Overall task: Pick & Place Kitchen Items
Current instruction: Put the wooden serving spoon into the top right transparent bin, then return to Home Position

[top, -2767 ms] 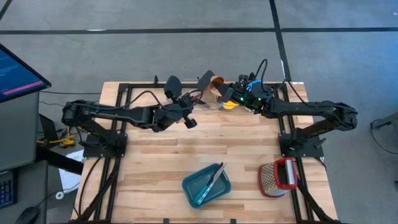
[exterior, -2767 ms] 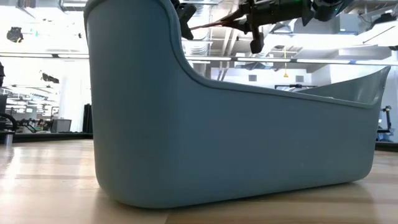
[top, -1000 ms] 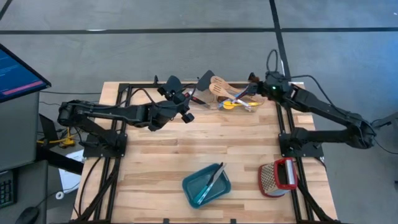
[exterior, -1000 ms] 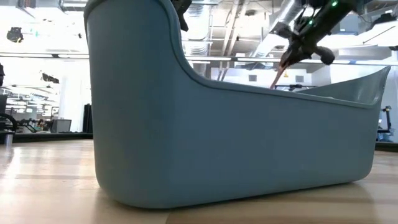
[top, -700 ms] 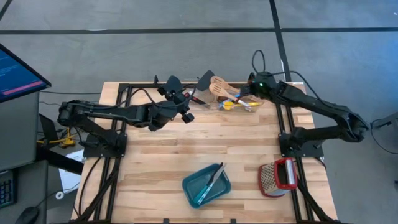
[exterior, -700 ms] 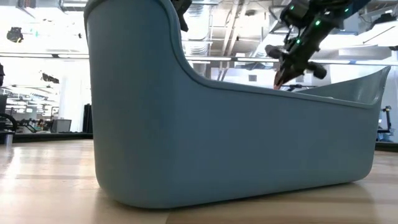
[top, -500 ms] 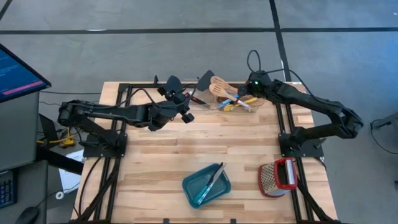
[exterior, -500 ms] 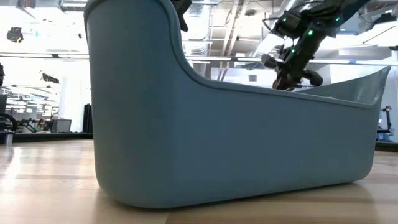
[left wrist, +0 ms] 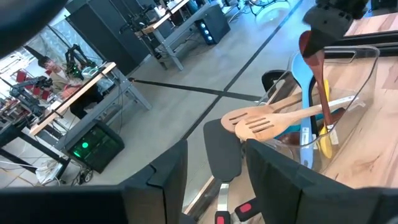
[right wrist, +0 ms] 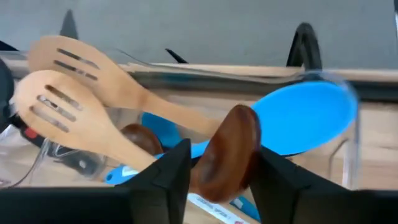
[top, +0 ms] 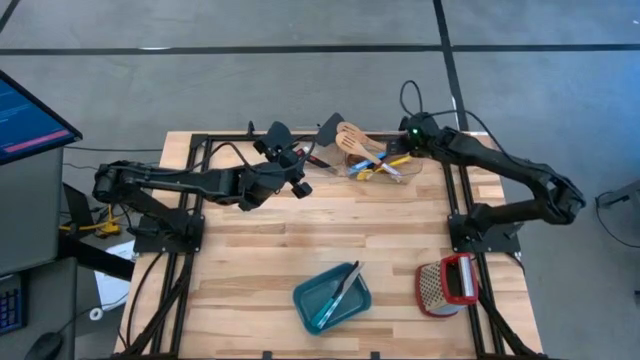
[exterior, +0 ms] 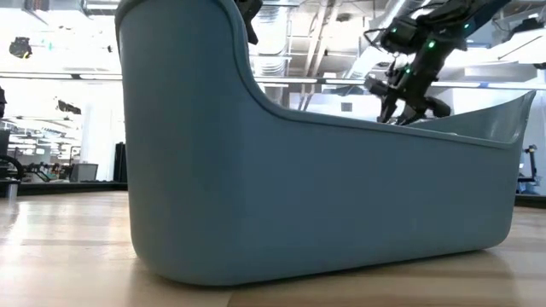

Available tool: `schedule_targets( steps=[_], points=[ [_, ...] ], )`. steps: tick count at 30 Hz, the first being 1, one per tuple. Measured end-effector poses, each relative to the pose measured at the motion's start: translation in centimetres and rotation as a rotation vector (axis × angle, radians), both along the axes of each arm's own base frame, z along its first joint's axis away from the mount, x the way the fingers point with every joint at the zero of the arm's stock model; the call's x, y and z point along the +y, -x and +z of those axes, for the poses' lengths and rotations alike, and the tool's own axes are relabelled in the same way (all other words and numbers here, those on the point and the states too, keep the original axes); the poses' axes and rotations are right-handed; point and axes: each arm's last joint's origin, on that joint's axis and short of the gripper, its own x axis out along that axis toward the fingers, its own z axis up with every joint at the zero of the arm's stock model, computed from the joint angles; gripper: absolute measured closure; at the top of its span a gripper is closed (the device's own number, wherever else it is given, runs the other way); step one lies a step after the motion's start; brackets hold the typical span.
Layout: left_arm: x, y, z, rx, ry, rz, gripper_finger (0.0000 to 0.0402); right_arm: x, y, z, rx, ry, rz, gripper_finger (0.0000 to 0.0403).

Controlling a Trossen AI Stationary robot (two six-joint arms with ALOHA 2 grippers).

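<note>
A clear container (top: 385, 172) near the table's far edge holds the kitchen items: pale slotted wooden spatulas (right wrist: 68, 106), a blue spoon (right wrist: 305, 118), a yellow spoon (left wrist: 324, 134) and a brown wooden spoon (right wrist: 230, 155). The brown spoon stands with its bowl up and its handle (left wrist: 324, 106) down in the container. My right gripper (right wrist: 222, 149) hangs slanting over it, open, one finger on each side of the bowl. My left gripper (left wrist: 217, 152) waits open to the container's left. A black spatula (left wrist: 222, 149) shows beyond its fingers; the handle's lower end is hidden. My right gripper comes down slanting from the table's far right side, and the brown spoon's bowl (right wrist: 239, 140) stands in the gap between its fingers. I cannot tell whether either finger touches the bowl.
A teal bin (top: 305, 300) with a utensil in it sits near the table's front edge and fills the low view. A red-handled grater (top: 447, 283) lies at the front right. The black spatula's head (top: 278, 132) sticks out over the far edge.
My right gripper has moved toward the table's right and down onto the clear container, tipping further downward. The brown spoon came with it, handle hanging below, and the handle has gone into the container.
</note>
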Motion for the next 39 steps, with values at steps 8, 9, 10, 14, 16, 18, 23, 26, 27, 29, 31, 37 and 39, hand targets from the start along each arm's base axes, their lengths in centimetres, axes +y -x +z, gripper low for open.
schedule_targets(
  steps=[8, 9, 10, 14, 16, 18, 23, 26, 27, 29, 31, 37, 39],
  points=[
    [0.0, 0.0, 0.0, 0.001, 0.000, 0.000, 0.0253, 0.9, 2.7, 3.2, -0.082, 0.105, -0.023, 0.0226],
    [0.0, 0.0, 0.0, 0.001, 0.000, 0.000, 0.0253, 1.0, 3.1, 3.7, -0.089, 0.125, -0.020, 0.0224],
    [0.0, 0.0, 0.0, 0.002, 0.000, 0.000, 0.0253, 1.2, 3.5, 4.1, -0.096, 0.146, -0.017, 0.0224],
    [0.0, 0.0, 0.0, 0.002, 0.000, 0.000, 0.0253, 2.1, 5.1, 5.8, -0.158, 0.219, -0.029, 0.0229],
    [0.0, 0.0, 0.0, 0.002, 0.000, 0.000, 0.0253, 2.7, 5.9, 6.8, -0.212, 0.255, -0.023, 0.0235],
    [0.0, 0.0, 0.0, 0.002, 0.000, 0.000, 0.0253, 3.5, 6.5, 7.7, -0.279, 0.290, 0.006, 0.0242],
    [0.0, 0.0, 0.0, 0.002, 0.000, 0.000, 0.0253, 5.5, 7.1, 10.3, -0.490, 0.390, 0.150, 0.0270],
    [0.0, 0.0, 0.0, 0.002, 0.001, -0.002, 0.0253, 6.6, 7.2, 11.7, -0.610, 0.450, 0.252, 0.0290],
    [0.0, 0.0, 0.0, 0.002, 0.001, -0.002, 0.0253, 7.0, 7.2, 12.0, -0.644, 0.466, 0.285, 0.0298],
    [0.0, 0.0, 0.0, 0.002, 0.003, -0.008, 0.0253, 7.7, 7.0, 12.6, -0.698, 0.482, 0.350, 0.0313],
    [-0.1, -0.1, 0.0, 0.001, 0.012, -0.032, 0.0253, 8.2, 6.7, 12.9, -0.732, 0.482, 0.405, 0.0330],
    [-0.5, -0.4, -0.1, -0.006, 0.071, -0.176, 0.0280, 9.4, 5.1, 12.6, -0.717, 0.460, 0.550, 0.0390],
    [-0.6, -0.5, -0.1, -0.018, 0.100, -0.222, 0.0299, 9.7, 4.3, 12.3, -0.692, 0.454, 0.602, 0.0398]
  ],
)
